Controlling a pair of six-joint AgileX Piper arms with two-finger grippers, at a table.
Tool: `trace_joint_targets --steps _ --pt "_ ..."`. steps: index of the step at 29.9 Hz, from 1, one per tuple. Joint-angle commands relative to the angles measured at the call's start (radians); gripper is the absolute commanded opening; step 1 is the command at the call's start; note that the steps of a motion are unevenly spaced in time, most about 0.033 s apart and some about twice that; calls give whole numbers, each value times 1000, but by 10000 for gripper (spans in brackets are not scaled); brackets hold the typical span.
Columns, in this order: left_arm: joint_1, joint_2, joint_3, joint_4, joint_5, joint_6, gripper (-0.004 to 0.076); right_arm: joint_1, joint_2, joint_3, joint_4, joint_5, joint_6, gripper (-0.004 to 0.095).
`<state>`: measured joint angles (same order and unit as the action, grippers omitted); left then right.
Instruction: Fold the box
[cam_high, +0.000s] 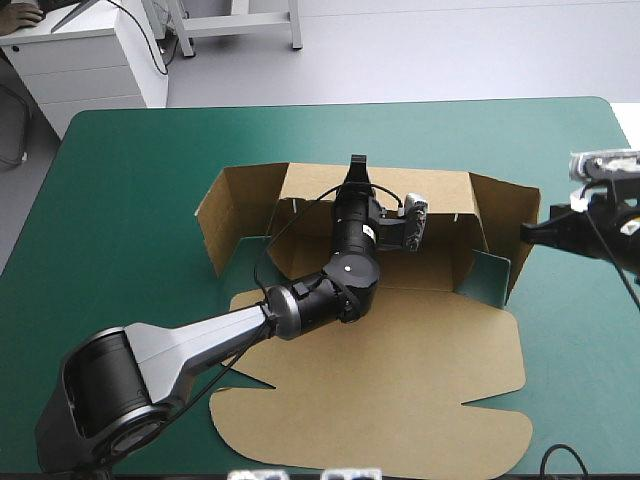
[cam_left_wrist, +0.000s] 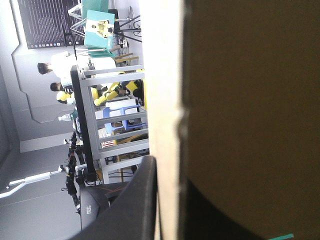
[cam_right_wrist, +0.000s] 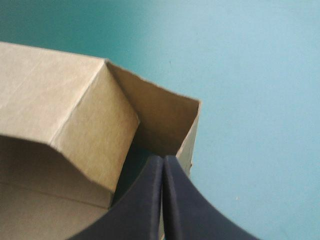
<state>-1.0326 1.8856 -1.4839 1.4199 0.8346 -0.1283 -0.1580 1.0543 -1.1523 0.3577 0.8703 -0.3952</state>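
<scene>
Here the left gripper (cam_high: 356, 165) pinches the back wall (cam_high: 450, 190) of the box (cam_high: 400, 370) at its top edge, likely to hold it upright. The right gripper (cam_right_wrist: 163, 160), fingers (cam_right_wrist: 145, 200) pressed together and empty, noses the side wall (cam_high: 505, 215) ahead, probably to push it inward. The box lies under both, on the table (cam_high: 130, 200).

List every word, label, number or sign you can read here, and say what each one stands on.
None can be read.
Box: plain brown board, with no print showing in any view.
Left arm: a small pale mark near the wrist, too small to read.
</scene>
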Motion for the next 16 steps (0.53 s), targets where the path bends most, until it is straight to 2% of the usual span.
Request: trace_joint_targets --steps 1,5,9,12,16 --pt "-11 -49 -17 -3 -32 -11 -8 -2 97 -149 23 -43 -13 -14" --pt "-11 -49 -17 -1 -32 -11 -8 -2 234 -264 38 15 -13 -14" --pt "-11 -49 -17 1 -38 -11 -8 -2 348 -341 105 81 -37 -14" --pt "-11 -49 -17 1 -38 -11 -8 -2 408 -368 179 77 -58 -14" --pt "-11 -49 -17 1 -38 -11 -8 -2 466 -398 210 68 -70 -14"
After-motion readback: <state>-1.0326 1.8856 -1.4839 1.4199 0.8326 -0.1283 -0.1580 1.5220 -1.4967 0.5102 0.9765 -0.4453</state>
